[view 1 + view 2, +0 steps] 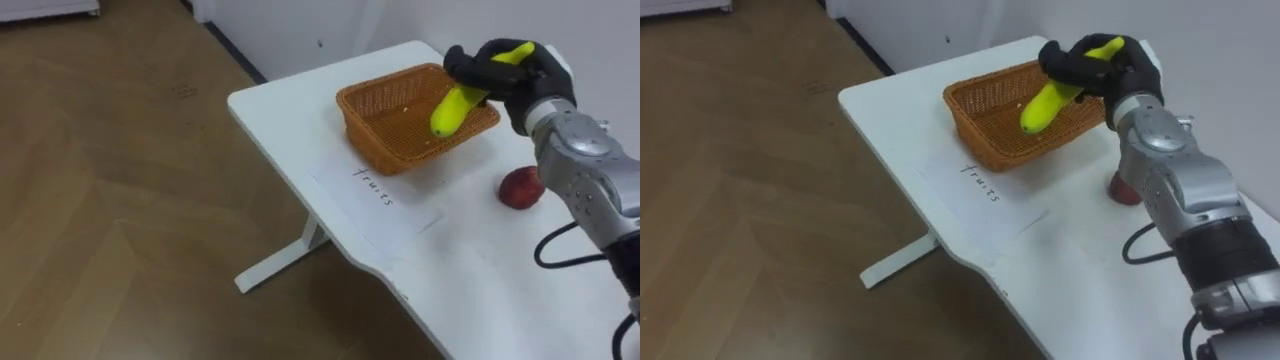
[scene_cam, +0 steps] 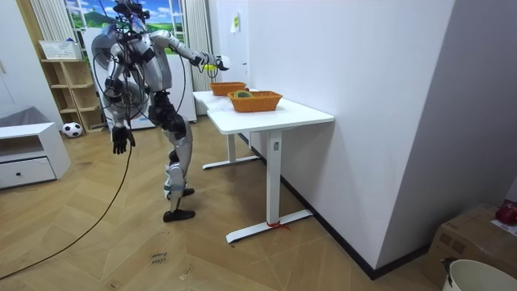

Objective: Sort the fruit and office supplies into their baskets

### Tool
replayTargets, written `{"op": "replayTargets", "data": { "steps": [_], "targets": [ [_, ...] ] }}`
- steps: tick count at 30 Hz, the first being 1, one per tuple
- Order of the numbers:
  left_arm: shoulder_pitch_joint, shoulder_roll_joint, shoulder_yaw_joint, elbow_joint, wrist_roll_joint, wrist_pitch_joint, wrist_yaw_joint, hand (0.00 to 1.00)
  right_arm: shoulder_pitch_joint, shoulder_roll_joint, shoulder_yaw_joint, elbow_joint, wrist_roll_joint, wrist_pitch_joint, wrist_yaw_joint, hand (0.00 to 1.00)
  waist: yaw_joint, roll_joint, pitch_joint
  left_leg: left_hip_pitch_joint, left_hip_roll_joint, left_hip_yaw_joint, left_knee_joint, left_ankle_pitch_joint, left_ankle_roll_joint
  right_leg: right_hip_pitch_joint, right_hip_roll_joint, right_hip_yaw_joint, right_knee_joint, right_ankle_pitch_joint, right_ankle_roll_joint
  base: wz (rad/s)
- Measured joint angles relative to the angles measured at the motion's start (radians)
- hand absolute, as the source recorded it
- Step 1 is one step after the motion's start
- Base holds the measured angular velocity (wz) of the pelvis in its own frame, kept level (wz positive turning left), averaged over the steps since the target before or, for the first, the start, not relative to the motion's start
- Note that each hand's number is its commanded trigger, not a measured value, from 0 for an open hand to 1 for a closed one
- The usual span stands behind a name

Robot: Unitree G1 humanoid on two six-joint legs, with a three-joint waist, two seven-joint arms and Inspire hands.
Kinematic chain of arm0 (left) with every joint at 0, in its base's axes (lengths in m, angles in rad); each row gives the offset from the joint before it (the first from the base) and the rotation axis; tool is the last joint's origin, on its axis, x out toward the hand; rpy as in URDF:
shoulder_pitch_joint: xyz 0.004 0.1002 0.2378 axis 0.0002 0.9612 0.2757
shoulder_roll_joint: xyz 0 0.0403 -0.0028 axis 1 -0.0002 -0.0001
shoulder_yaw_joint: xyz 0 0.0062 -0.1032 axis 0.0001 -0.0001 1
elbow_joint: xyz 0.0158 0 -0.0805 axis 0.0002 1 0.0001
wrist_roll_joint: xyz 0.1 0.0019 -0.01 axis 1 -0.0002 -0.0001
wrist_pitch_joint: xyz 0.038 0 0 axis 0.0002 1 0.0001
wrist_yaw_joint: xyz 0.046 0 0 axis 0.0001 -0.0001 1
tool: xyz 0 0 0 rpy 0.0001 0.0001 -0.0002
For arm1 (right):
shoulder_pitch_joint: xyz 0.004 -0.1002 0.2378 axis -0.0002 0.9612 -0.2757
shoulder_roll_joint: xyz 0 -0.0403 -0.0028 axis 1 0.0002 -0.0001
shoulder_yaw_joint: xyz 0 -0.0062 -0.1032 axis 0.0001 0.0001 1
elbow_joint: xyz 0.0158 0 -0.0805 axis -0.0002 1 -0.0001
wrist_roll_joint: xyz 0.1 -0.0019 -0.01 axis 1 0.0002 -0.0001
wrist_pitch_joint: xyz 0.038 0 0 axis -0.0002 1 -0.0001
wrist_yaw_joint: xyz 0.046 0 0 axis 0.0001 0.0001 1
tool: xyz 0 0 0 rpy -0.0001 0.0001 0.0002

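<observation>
- Over the far end of the white table (image 1: 290,110), the right hand (image 1: 520,78) is out above the wicker basket (image 1: 352,108) – fingers clenched round a yellow banana (image 1: 455,105).
- The banana slants down, its lower tip over the basket's open inside, its upper end poking out past the fingers.
- The basket sits near the table's corner, and a sheet of white paper (image 1: 400,205) with handwriting lies flat on the top just in front of it.
- A red fruit (image 1: 521,187) rests on the bare tabletop, beside the right forearm and apart from the basket.
- The table's white foot (image 1: 275,262) runs out across a wooden floor (image 1: 120,200).
- In the room view the robot stands at the table's long side, right arm stretched over it; the left hand (image 2: 119,142) hangs low by its side – whether those fingers are curled, I cannot tell.
- A second wicker basket (image 2: 255,101) sits nearer on the same table, which stands against a white wall (image 2: 363,97).
- Behind the robot are a wooden shelf (image 2: 69,81), a ball (image 2: 72,128) on the floor and a low white drawer unit (image 2: 28,153).
</observation>
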Motion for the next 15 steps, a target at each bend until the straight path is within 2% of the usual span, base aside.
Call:
{"op": "replayTargets", "data": {
  "steps": [4, 8, 10, 12, 13, 14, 15],
  "targets": [
    [-0.001, 0.014, -0.003, 0.0, -0.028, -0.013, 0.041, 0.0, -0.032, 0.0, 0.0, 0.079, 0.041, -0.015, -0.034, 1.0, 0.005, -0.005, -0.0025, -0.029, 0.0, -0.01, 0.004, 0.007, 0.0, -0.025, 0.004, -0.006, 0.0, -0.001, -0.002, 0.04],
    [-0.002, 0.026, -0.005, 0.001, -0.092, -0.016, 0.077, 0.0, -0.066, 0.0, 0.001, 0.149, 0.061, -0.025, -0.079, 1.0, 0.007, -0.011, -0.0027, -0.065, 0.002, -0.009, 0.002, 0.027, -0.01, -0.065, 0.006, -0.003, -0.001, -0.012, -0.02, 0.02],
    [-0.003, 0.036, -0.006, 0.0, -0.115, -0.017, 0.089, 0.0, -0.067, 0.0, 0.002, 0.173, 0.062, -0.032, -0.092, 1.0, 0.014, -0.02, 0.0024, -0.073, 0.003, -0.008, -0.001, 0.031, -0.008, -0.074, 0.006, -0.004, -0.002, -0.02, -0.013, 0.04],
    [-0.015, 0.047, -0.008, 0.001, -0.153, -0.017, 0.098, 0.0, -0.072, 0.0, 0.004, 0.197, 0.066, -0.039, -0.109, 1.0, 0.019, -0.031, 0.0047, -0.094, 0.004, -0.011, 0.002, 0.033, -0.007, -0.091, 0.008, -0.011, 0.0, -0.022, -0.015, 0.07],
    [-0.027, 0.054, -0.024, 0.003, -0.171, -0.019, 0.105, 0.0, -0.094, 0.0, 0.013, 0.225, 0.077, -0.041, -0.117, 0.83, 0.019, -0.034, 0.0053, -0.113, 0.004, -0.016, 0.003, 0.035, -0.009, -0.108, 0.009, -0.017, 0.005, -0.022, -0.019, 0.08],
    [-0.043, 0.055, -0.032, 0.008, -0.176, -0.027, 0.107, 0.0, -0.122, 0.0, 0.015, 0.254, 0.082, -0.042, -0.123, 0.56, 0.023, -0.035, 0.0068, -0.13, 0.004, -0.018, 0.003, 0.037, -0.01, -0.128, 0.008, -0.017, 0.016, -0.019, -0.025, 0.07],
    [-0.058, 0.057, -0.039, 0.015, -0.177, -0.037, 0.109, 0.0, -0.151, 0.0, 0.024, 0.283, 0.087, -0.048, -0.129, 0.25, 0.026, -0.034, 0.0092, -0.144, 0.004, -0.019, 0.002, 0.038, -0.01, -0.141, 0.01, -0.017, 0.016, -0.016, -0.029, 0.0]
  ]
}}
